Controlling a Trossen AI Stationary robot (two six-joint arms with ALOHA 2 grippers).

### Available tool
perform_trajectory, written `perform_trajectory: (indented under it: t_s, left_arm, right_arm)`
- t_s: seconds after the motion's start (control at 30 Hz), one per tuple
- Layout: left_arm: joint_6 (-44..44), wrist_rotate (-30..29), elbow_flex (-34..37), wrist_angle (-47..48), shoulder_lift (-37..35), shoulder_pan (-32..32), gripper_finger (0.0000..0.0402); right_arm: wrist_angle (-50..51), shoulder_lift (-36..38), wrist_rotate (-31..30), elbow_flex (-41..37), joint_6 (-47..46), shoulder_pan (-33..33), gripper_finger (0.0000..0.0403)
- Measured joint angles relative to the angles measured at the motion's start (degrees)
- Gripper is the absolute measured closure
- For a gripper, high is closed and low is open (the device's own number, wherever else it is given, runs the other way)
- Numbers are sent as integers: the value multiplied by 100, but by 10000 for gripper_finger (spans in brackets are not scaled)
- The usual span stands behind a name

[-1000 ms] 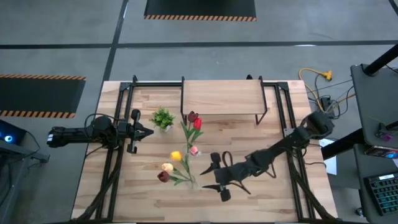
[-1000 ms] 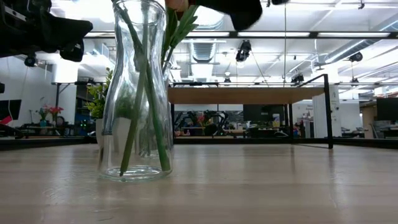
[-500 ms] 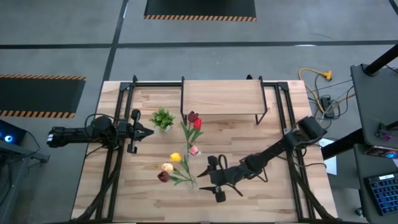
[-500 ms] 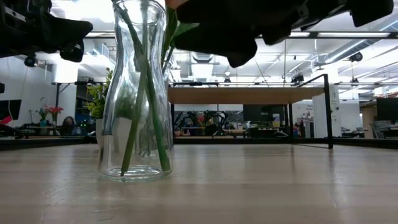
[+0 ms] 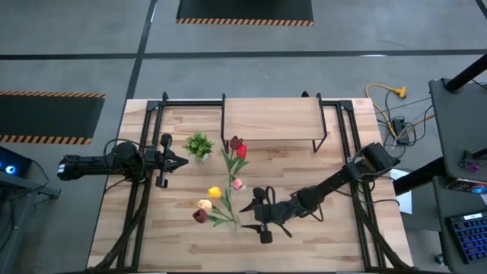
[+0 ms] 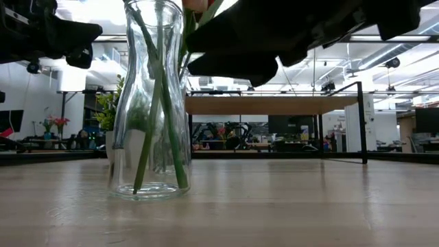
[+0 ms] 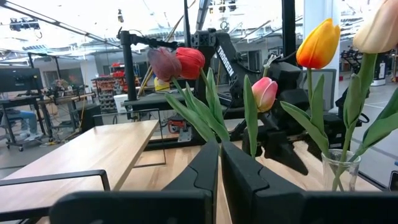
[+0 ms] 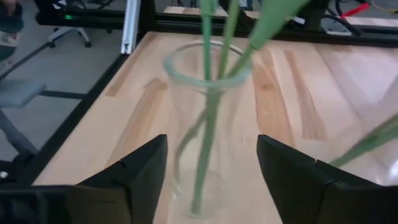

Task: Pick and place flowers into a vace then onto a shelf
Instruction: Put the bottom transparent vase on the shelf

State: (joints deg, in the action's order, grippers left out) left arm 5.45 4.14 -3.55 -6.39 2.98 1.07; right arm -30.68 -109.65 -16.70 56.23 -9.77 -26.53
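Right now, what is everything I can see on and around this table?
Clear glass vases: two, see-through, on the table's near half, holding the flowers.
Artificial tulips with thin green stems: about six; heads red, maroon, pink, yellow, peach; standing in the vases.
Small bushy green plant: one, left of the shelf.
Low light-wood shelf on black legs: one, at the table's far edge.
Wood-plank table: one, pale.
Left gripper: one, dark, jaws shut, waiting by the plant.
Right gripper: one, dark, jaws open either side of one vase.
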Motion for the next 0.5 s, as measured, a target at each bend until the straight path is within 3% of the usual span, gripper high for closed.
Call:
perform_trajectory:
  t_s: [0.3, 0.5]
  left_arm:
    - [0, 0, 0, 1, 0, 1, 398]
    - [0, 0, 0, 18, 0, 0, 398]
  right_arm:
    - [-355, -184, 4, 147, 236, 11, 92]
    - [-621, -603, 19, 430, 494, 63, 66]
